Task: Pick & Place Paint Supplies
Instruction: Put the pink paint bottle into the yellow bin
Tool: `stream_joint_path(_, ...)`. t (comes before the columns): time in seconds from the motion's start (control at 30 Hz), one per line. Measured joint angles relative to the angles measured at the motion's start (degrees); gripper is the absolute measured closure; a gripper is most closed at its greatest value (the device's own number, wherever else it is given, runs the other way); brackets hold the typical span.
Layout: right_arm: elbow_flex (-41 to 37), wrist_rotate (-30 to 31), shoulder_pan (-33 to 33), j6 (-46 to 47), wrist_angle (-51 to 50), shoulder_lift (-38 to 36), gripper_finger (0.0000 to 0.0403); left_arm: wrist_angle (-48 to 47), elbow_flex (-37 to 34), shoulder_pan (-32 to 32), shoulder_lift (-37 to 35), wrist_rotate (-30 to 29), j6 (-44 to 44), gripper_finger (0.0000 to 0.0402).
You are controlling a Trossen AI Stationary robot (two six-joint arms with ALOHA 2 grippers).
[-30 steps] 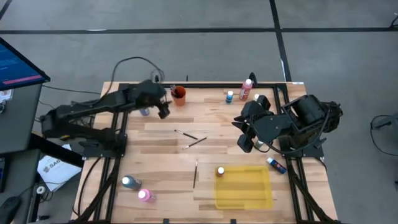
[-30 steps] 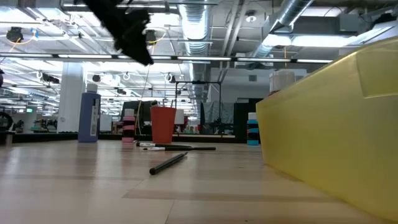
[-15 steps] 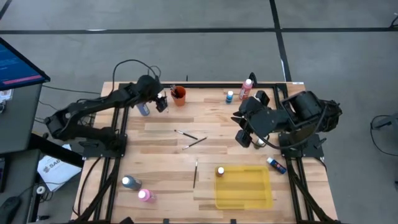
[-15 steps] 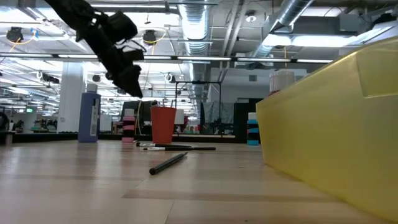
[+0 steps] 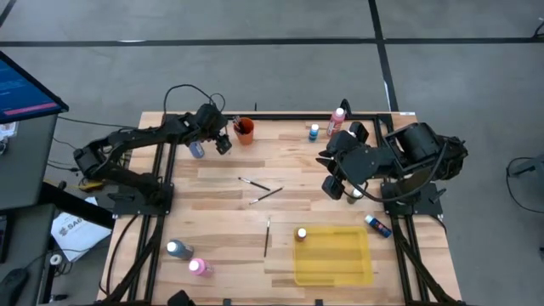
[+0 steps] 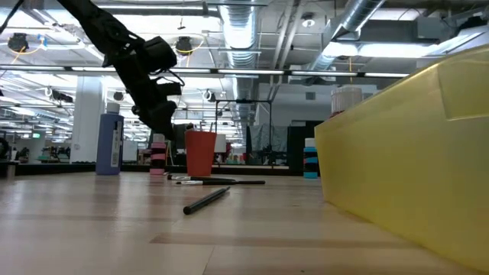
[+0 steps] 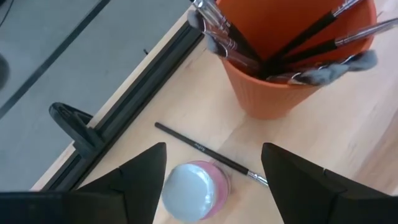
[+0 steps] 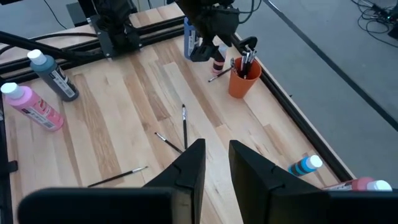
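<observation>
High view shows us the left end effector [image 5: 223, 143] spread wide over a pink bottle [image 7: 191, 199] near the bench's far edge, the right end effector [image 5: 333, 188] narrow and empty, supplies mostly still scattered.

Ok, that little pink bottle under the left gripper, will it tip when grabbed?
Possibly. The pink bottle stands upright between the open fingers of the left gripper, looks small and probably light. A paintbrush lies close beside it and might roll if nudged.
</observation>
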Motion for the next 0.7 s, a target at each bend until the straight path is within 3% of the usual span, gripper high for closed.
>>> stream_joint_path(0.4,0.02,0.00,-0.02,-0.39,0.00,0.00,0.0335,-0.42,0.00,0.00,0.00,-0.04,-0.17,0.0233)
stream_joint_path(0.57,0.01,0.00,-0.02,-1.55,-0.01,0.00,0.0335,-0.27,0.00,0.00,0.00,-0.04,0.67,0.0228)
stream_joint_path(0.7,0.00,0.00,-0.02,-1.55,-0.02,0.00,0.0335,-0.24,0.00,-0.02,0.00,-0.77,1.29,0.0192)
